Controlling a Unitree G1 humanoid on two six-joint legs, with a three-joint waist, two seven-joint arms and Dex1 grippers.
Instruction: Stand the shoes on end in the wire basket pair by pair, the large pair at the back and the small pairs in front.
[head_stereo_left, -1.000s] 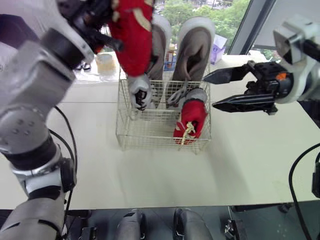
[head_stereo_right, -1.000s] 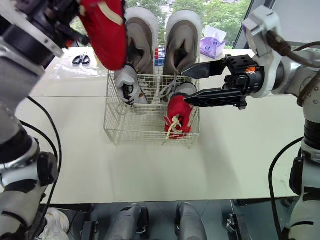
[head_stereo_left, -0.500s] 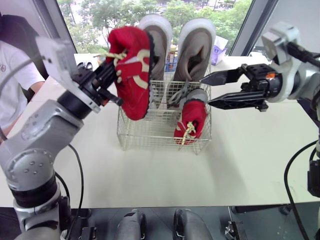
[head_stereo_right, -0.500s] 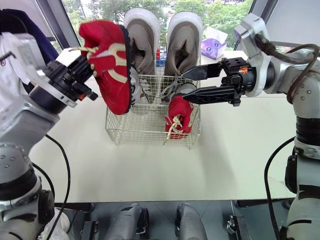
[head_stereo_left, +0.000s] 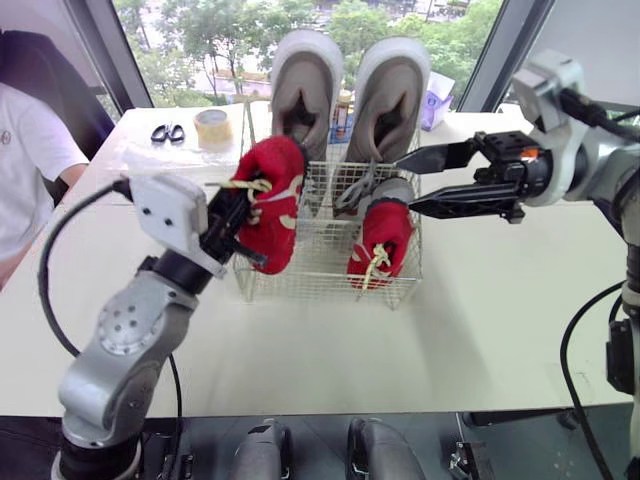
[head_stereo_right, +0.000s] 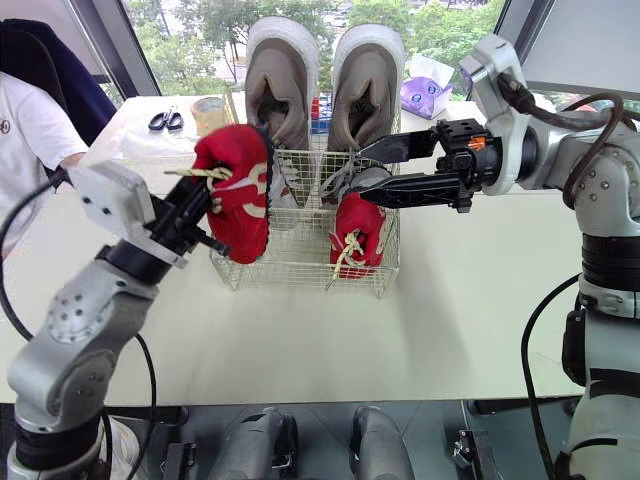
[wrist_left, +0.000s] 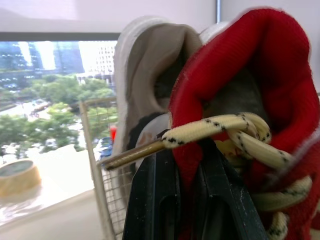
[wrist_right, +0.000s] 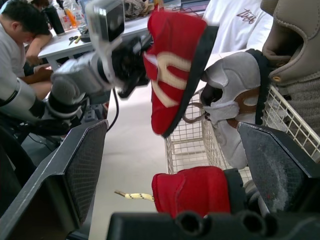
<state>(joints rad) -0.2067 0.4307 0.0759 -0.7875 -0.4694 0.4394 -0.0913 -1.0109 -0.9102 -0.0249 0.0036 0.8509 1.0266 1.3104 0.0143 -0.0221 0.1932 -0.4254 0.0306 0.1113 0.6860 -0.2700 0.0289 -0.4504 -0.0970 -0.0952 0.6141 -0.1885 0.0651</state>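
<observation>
The wire basket (head_stereo_left: 318, 282) sits on a white table (head_stereo_left: 480, 330). Two large grey shoes (head_stereo_left: 303, 85) stand on end, side by side, along its back. In front of them a small white shoe (wrist_right: 227, 107) stands inside the wire. A small red shoe (head_stereo_left: 382, 238) stands on end in the front right part.

The left gripper (head_stereo_left: 240, 222) is closed on a second red shoe (head_stereo_left: 272, 200), its fingers (wrist_left: 160, 200) pinching the rim of the opening, just below a yellow lace (wrist_left: 235, 132). This shoe is held roughly upright at the basket's left end, with its black-edged sole toward the basket. Whether its lower end is already inside the wire cannot be told.

The right gripper (head_stereo_left: 408, 188) hangs at the basket's right side, above the red shoe standing there, with its two fingers spread wide apart and nothing between them.

Behind the basket on the left lie a roll of tape (head_stereo_left: 212, 125) and scissors (head_stereo_left: 168, 132), and a purple pack (head_stereo_left: 437, 95) stands behind on the right. A person in a white shirt (head_stereo_left: 30, 140) is at the table's far left.
</observation>
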